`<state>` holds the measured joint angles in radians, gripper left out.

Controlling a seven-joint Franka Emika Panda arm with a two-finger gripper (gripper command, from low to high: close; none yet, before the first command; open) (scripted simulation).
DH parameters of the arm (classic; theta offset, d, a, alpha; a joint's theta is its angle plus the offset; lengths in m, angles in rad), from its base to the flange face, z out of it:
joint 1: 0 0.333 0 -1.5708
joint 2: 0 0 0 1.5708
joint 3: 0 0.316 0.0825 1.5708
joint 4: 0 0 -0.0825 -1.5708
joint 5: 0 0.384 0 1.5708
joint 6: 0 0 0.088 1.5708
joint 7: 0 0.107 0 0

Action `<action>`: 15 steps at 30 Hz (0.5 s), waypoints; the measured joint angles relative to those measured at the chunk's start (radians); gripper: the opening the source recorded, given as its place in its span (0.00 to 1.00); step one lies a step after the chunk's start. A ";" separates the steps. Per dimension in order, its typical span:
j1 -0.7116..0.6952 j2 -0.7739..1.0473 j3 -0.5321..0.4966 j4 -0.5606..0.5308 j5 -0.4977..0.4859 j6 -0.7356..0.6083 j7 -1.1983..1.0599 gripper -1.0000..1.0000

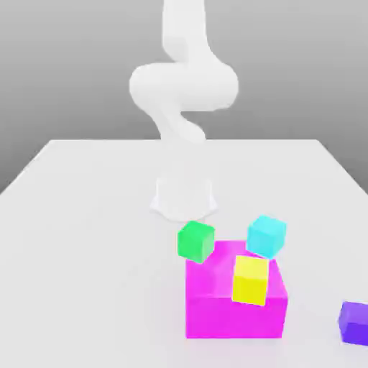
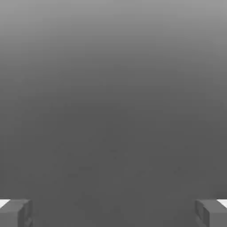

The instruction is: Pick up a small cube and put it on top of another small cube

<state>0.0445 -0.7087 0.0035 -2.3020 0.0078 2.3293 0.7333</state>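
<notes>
1. while seen through the hand view, gripper (image 2: 113, 213) spread wide, one fingertip (image 2: 15, 213) at each lower corner, nothing but plain grey between them, nothing held.
2. in the exterior view, white arm (image 1: 183, 86) rising at about 12 o'clock of the table's middle, bent over its base (image 1: 183, 195) on the white table (image 1: 79, 244).
3. small purple cube (image 1: 355, 322) lying on the table at about 4 o'clock from the base, near the exterior view's right edge, partly cut off by it, well apart from the arm; cannot tell from these views how it lies relative to the fingers.
4. large magenta cube (image 1: 233, 313) at about 5 o'clock from the base, between the base and the near table edge.
5. green cube (image 1: 195, 241) at the magenta cube's 11 o'clock corner, overlapping it; touching or not, cannot tell.
6. cyan cube (image 1: 267, 236) at its 1 o'clock corner, tilted.
7. yellow cube (image 1: 250, 279) in front of the magenta cube's top face, slightly tilted; resting on it or not, cannot tell.
8. purple cube at about 3 o'clock from the magenta cube, apart from it.
</notes>
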 joint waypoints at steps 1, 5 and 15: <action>0.020 0.039 0.001 -0.001 0.003 0.012 -0.028 0.50; 0.091 0.187 0.010 -0.004 0.013 0.059 -0.135 0.50; 0.235 0.550 0.066 -0.011 0.023 0.175 -0.385 0.50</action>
<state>0.2796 -0.1589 0.0693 -2.3131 0.0312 2.5038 0.3481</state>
